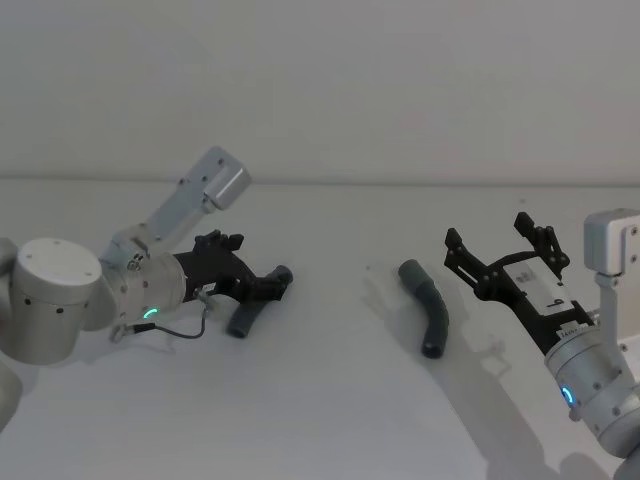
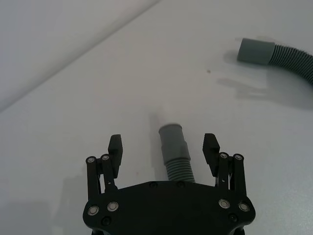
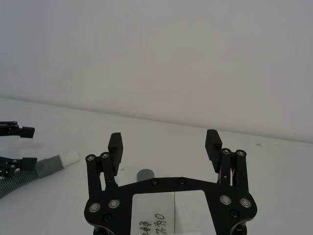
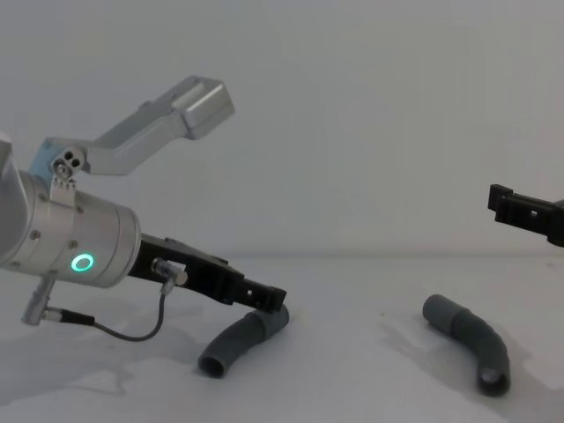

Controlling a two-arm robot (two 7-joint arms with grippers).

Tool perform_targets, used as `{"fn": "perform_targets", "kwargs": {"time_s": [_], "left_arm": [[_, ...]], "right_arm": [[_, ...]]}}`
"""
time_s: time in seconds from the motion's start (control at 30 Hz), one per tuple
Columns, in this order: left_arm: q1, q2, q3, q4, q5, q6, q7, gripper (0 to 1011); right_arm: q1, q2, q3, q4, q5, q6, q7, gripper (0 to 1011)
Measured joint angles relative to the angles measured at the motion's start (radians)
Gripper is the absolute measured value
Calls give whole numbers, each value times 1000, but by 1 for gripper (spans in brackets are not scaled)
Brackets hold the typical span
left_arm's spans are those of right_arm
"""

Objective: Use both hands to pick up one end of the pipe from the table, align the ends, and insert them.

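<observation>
Two curved dark-grey pieces of the pipe lie on the table [image 1: 340, 400]. The left piece [image 1: 258, 305] has its sleeve end [image 2: 173, 143] between the fingers of my left gripper [image 1: 260, 272], which is open and low over the table, with gaps on both sides. A whitish tip [image 3: 69, 158] shows on that end. The right piece [image 1: 428, 310] lies free, left of my right gripper [image 1: 490, 236], which is open, raised and holds nothing. From the side, the left gripper [image 4: 267, 300] reaches the left piece [image 4: 238, 342], and the right piece [image 4: 471, 342] lies below the right gripper [image 4: 525, 214].
A pale wall [image 1: 320, 90] rises behind the table's far edge. A thin cable [image 1: 175, 330] loops under my left wrist. Bare table lies between the two pieces and in front of them.
</observation>
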Motion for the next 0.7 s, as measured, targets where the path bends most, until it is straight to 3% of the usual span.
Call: {"fn": "perform_targets", "kwargs": {"time_s": [0.7], "left_arm": [[8,-38,-6,22,12,74,21,1001]], "right_arm": [[0,0,0,0,0,0,0,1002]]}}
